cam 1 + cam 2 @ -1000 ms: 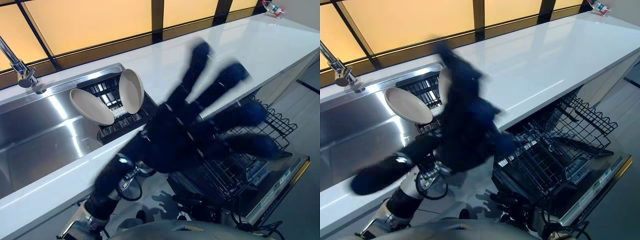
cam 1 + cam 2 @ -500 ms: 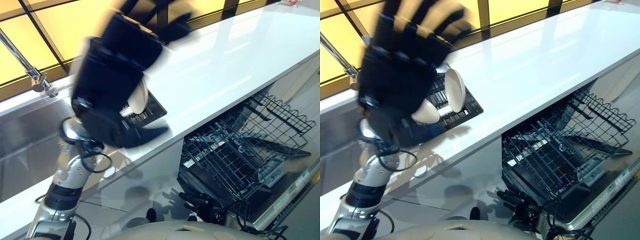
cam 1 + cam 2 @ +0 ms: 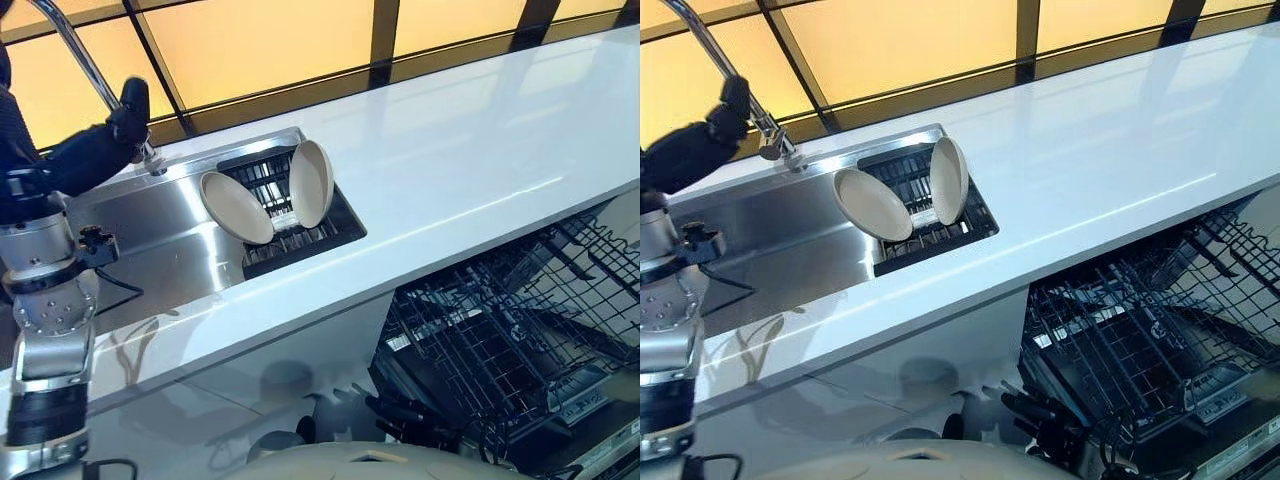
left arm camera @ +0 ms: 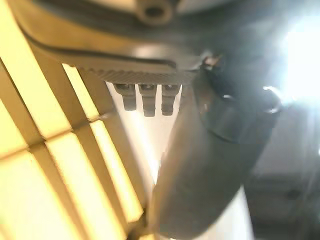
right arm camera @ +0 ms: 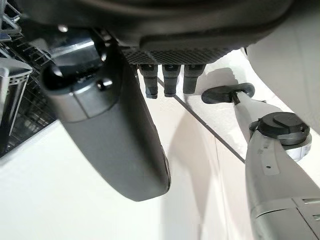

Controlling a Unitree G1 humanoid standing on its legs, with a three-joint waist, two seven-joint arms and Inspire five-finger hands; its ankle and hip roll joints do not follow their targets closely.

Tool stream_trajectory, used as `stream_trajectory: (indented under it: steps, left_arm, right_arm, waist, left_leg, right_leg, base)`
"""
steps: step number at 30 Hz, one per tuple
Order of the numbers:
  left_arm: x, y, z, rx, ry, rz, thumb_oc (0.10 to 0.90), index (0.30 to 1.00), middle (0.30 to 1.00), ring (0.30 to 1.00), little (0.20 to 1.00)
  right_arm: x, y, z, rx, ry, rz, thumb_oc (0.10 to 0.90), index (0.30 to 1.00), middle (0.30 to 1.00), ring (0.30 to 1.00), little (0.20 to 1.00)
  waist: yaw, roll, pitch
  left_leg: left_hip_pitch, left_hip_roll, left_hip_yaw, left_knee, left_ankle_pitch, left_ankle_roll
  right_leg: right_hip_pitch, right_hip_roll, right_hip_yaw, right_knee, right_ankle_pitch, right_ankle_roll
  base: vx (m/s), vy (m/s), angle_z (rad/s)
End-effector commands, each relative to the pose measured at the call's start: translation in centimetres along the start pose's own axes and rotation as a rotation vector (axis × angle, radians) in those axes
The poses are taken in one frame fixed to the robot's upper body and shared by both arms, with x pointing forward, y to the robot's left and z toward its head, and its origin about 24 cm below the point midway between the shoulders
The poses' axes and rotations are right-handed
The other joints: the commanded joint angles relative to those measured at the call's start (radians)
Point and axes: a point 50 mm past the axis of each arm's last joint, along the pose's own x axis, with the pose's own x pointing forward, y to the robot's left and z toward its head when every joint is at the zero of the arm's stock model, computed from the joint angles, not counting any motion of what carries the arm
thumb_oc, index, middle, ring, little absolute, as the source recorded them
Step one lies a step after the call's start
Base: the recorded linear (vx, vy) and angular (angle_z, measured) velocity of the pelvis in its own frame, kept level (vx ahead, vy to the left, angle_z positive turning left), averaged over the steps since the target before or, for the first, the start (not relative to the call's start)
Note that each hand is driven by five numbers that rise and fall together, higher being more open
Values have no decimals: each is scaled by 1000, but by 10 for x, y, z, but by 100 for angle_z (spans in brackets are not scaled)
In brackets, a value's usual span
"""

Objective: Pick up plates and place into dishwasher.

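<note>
Two round beige ceramic plates standing on edge in the black slotted rack, leaning apart in a V, at the right end of the stainless steel sink. Untouched by either hand. Long glossy white countertop bare from rack edge to far right. Black wire dishwasher basket pulled out below the counter's front edge. Left hand raised beside the chrome curved tap, well apart from the plates, fingers straight, holding nothing. Right hand low, fingers relaxed and extended, holding nothing.
</note>
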Motion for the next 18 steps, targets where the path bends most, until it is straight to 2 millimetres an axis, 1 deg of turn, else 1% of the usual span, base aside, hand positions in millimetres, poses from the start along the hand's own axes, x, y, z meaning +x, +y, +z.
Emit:
stream_trajectory:
  steps: [1, 3, 4, 5, 6, 8, 11, 14, 18]
  left_arm:
    - [18, 27, -7, 308, -70, 65, 800, 900, 900, 900, 900]
    - [19, 30, -11, 387, -65, 33, 800, 900, 900, 900, 900]
    - [19, 33, -17, 475, -52, 7, 800, 900, 900, 900, 900]
    - [18, 36, -25, 644, -69, -40, 800, 900, 900, 900, 900]
    - [22, 39, -30, 726, -63, -82, 800, 900, 900, 900, 900]
    - [29, 42, -33, 781, -59, -146, 800, 900, 900, 900, 900]
    - [37, 41, -35, 834, -66, -239, 800, 900, 900, 900, 900]
    - [46, 32, -37, 915, -72, -392, 800, 900, 900, 900, 900]
    - [52, 26, -40, 999, -86, -503, 800, 900, 900, 900, 900]
  right_arm:
    - [3, 11, -1, -21, 5, 53, 800, 900, 900, 900, 900]
    - [2, 9, 0, -21, 5, 50, 800, 900, 900, 900, 900]
    - [2, 7, 2, -25, 6, 47, 800, 900, 900, 900, 900]
    - [1, 6, 3, -31, 8, 43, 800, 900, 900, 900, 900]
    - [0, 4, 4, -37, 9, 39, 800, 900, 900, 900, 900]
    - [-1, 1, 7, -47, 12, 33, 800, 900, 900, 900, 900]
    - [-2, -1, 11, -50, 11, 29, 800, 900, 900, 900, 900]
    - [-3, -3, 14, -57, 8, 30, 800, 900, 900, 900, 900]
    - [-3, -5, 16, -63, 12, 28, 800, 900, 900, 900, 900]
  waist:
    - [-17, -29, -26]
    - [-18, -28, -26]
    - [-21, -25, -25]
    - [-22, -22, -24]
    - [-25, -19, -25]
    - [-28, -16, -27]
    - [-31, -12, -28]
    - [-42, -6, -29]
    - [-50, -2, -31]
  left_leg:
    - [24, -55, 60, 2, -116, 19]
    - [27, -55, 64, 2, -118, 21]
    - [29, -56, 66, 2, -119, 21]
    - [35, -57, 70, 2, -125, 22]
    - [32, -58, 71, 2, -121, 24]
    - [34, -60, 74, 2, -123, 28]
    - [36, -61, 77, 2, -125, 31]
    - [40, -66, 81, 2, -130, 36]
    - [43, -70, 85, 2, -134, 41]
  right_leg:
    - [7, 36, 11, 50, -107, -15]
    - [7, 34, 13, 51, -107, -14]
    - [7, 34, 14, 52, -105, -12]
    - [11, 33, 18, 53, -108, -9]
    - [7, 31, 17, 53, -101, -6]
    - [7, 30, 17, 53, -100, -4]
    - [5, 28, 19, 55, -97, 1]
    - [3, 26, 27, 57, -92, 10]
    - [0, 25, 34, 58, -87, 16]
  base:
    - [32, 28, -2]
    - [20, 29, -4]
    - [36, 47, -6]
    - [17, 57, -6]
    - [14, 53, -6]
    - [4, 44, -3]
    - [8, 45, -1]
    - [13, 65, 0]
    - [11, 62, -2]
